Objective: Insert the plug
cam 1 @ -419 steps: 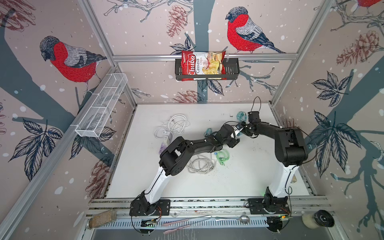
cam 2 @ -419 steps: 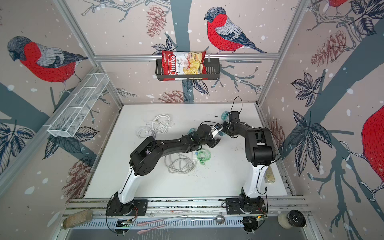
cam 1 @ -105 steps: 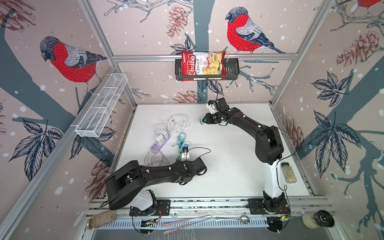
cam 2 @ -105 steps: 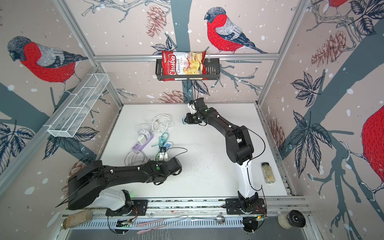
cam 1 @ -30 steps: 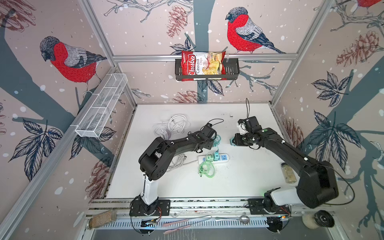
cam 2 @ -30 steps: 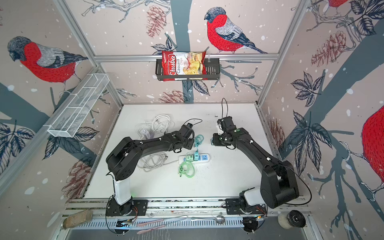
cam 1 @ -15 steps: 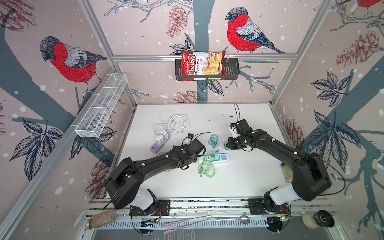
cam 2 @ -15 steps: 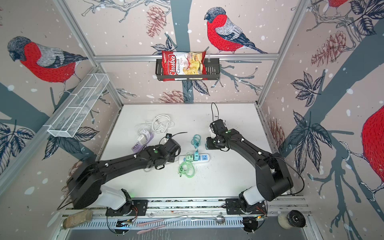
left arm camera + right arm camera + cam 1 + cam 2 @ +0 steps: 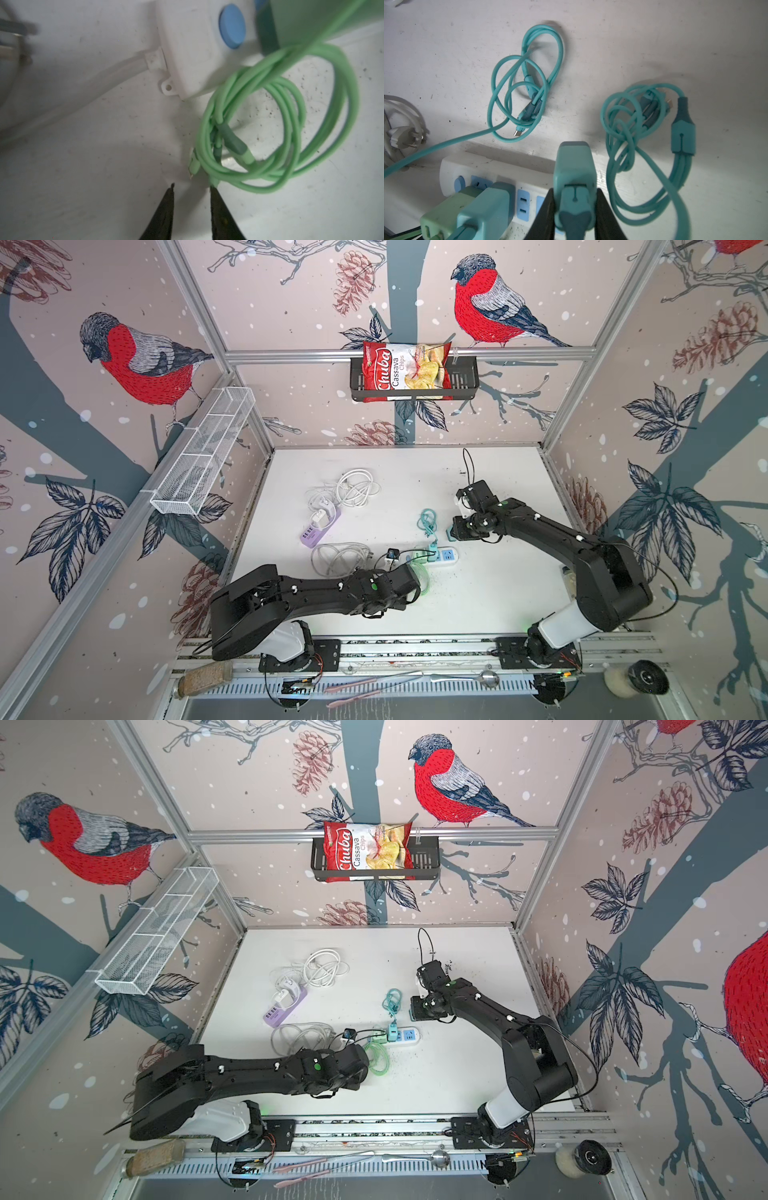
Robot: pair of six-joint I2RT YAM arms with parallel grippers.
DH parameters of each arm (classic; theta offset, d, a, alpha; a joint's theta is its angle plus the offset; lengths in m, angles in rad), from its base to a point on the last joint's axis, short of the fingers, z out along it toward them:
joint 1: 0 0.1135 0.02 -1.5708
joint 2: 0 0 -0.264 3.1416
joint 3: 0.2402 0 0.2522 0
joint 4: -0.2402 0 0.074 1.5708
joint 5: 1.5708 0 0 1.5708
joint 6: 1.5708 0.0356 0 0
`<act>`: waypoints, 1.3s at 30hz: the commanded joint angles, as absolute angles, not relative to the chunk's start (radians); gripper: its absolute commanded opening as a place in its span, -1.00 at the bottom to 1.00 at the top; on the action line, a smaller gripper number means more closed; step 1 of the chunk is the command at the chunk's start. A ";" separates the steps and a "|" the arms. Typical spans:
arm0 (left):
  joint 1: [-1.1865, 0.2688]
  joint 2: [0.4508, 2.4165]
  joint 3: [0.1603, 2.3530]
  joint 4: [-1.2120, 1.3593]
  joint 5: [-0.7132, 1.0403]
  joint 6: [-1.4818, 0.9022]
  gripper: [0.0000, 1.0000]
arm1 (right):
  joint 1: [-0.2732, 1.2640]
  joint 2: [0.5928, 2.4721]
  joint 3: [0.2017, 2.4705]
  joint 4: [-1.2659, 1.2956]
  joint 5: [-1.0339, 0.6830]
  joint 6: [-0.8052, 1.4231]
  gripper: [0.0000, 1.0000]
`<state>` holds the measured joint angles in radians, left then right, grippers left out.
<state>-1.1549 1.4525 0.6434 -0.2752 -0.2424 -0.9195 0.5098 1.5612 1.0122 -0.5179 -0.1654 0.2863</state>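
plug adapter (image 9: 574,166), a boxy teal plastic block with a darker teal cable boot, sits clamped between the black fingers of the right gripper (image 9: 574,199), whose jaws press against its two sides. it hangs over the long white plastic power strip (image 9: 483,168), above the free blue sockets. its prongs are hidden, so i cannot tell whether they touch the strip. its own teal cable (image 9: 643,135) loops in a loose coil beside the strip's socket end; whether that coil rests on the white table (image 9: 498,593) i cannot tell.

two more adapters are seated in the strip near its round blue button: a pale green adapter (image 9: 444,214) and, touching it, a second teal adapter (image 9: 483,209). another coiled teal cable (image 9: 525,83) lies on the far side of the strip.

the left gripper (image 9: 192,187) hovers at the strip's cord end, its jaws a narrow gap apart with nothing between them. one tip is at the edge of a coiled light green cable (image 9: 270,124) that lies against that end of the strip; contact is unclear. well apart from the strip, past its cord end, lies a lilac power strip (image 9: 320,526) carrying white chargers.
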 commanded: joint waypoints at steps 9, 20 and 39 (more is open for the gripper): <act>-0.992 1.561 0.683 -0.220 -0.276 -0.823 -0.40 | 0.520 1.574 1.001 -0.520 -0.181 0.262 -1.00; -0.902 1.760 0.866 -0.186 -0.282 -0.640 -0.47 | 0.530 1.443 0.914 -0.573 -0.196 0.335 -1.00; -0.900 1.687 0.808 -0.103 -0.252 -0.586 -0.53 | 0.513 1.397 0.976 -0.686 -0.068 0.462 -1.00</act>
